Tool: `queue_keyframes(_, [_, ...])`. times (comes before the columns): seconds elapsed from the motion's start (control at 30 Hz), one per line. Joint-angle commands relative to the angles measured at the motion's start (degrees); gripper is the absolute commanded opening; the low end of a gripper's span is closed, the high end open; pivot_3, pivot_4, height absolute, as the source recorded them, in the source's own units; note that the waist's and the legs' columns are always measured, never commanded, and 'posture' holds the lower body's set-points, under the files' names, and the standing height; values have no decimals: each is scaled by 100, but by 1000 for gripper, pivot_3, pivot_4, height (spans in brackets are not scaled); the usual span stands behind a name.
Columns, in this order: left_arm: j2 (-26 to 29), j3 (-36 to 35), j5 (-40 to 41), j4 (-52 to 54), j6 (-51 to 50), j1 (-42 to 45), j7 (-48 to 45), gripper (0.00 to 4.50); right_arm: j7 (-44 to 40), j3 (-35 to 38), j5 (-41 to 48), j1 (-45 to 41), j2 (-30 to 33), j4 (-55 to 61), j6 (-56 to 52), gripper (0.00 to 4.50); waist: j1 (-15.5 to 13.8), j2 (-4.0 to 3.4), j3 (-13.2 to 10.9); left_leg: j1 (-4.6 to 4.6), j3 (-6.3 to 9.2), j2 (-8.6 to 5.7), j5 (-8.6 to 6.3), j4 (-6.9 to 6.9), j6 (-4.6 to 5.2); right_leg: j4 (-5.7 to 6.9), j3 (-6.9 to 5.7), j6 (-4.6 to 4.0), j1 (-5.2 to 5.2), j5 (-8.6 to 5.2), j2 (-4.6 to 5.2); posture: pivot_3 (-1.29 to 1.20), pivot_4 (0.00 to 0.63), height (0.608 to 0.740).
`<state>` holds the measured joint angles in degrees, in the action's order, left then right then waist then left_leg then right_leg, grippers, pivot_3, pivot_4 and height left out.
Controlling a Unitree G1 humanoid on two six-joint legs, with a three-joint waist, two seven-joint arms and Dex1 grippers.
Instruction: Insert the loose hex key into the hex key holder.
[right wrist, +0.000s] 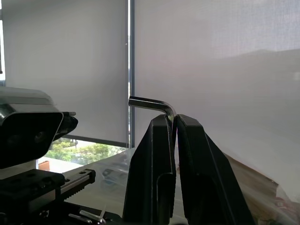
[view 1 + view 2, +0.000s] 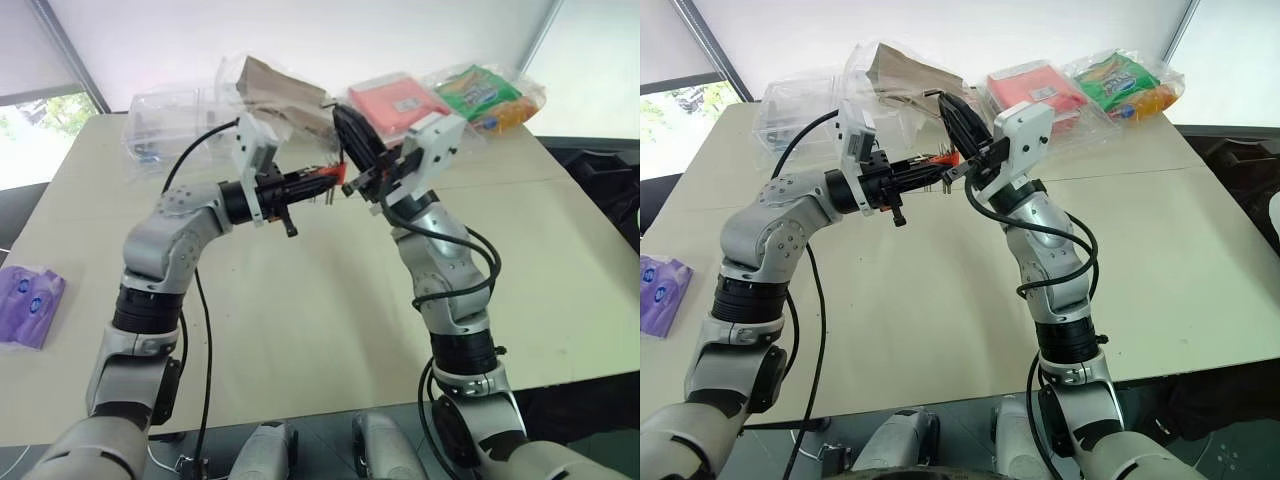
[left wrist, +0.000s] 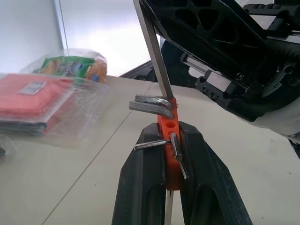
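Note:
My left gripper (image 3: 169,130) is shut on the orange hex key holder (image 3: 168,140), held above the table with several silver keys sticking out of it. The same holder (image 2: 338,177) shows between the two arms from the head. My right gripper (image 1: 173,120) is shut on the loose hex key (image 1: 149,102), whose short bent leg pokes out past the fingertips. In the left wrist view the key's long leg (image 3: 154,47) runs down from the right gripper (image 3: 211,28) and meets the top of the holder. How deep it sits there I cannot tell.
At the back of the beige table (image 2: 300,300) lie a red flat packet (image 2: 395,100), a green snack bag (image 2: 480,92), a brown paper bag in clear plastic (image 2: 280,85) and a clear plastic container (image 2: 165,120). A purple packet (image 2: 28,300) lies at the left edge.

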<state>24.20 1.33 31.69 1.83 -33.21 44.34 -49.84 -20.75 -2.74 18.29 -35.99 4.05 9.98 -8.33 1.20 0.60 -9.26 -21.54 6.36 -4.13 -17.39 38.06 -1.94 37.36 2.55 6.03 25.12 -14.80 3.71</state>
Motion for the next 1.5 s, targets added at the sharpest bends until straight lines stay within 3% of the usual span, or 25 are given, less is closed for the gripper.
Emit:
queue_keyframes(0.03, [-8, -139, 38, 98, 105, 146, 2, 0, -8, -31, 2, -25, -15, 312, 66, 46, 0, 0, 0, 0, 0, 0, 0, 0, 0, 0, 0, 0, 0, 0, 0, 0, 150, 740])
queue_keyframes(1.5, [-64, -266, 129, 110, 67, 210, 67, 0, 107, 23, -217, 22, -82, -1, 387, 46, 0, 0, 0, 0, 0, 0, 0, 0, 0, 0, 0, 0, 0, 0, 0, 0, 150, 740])
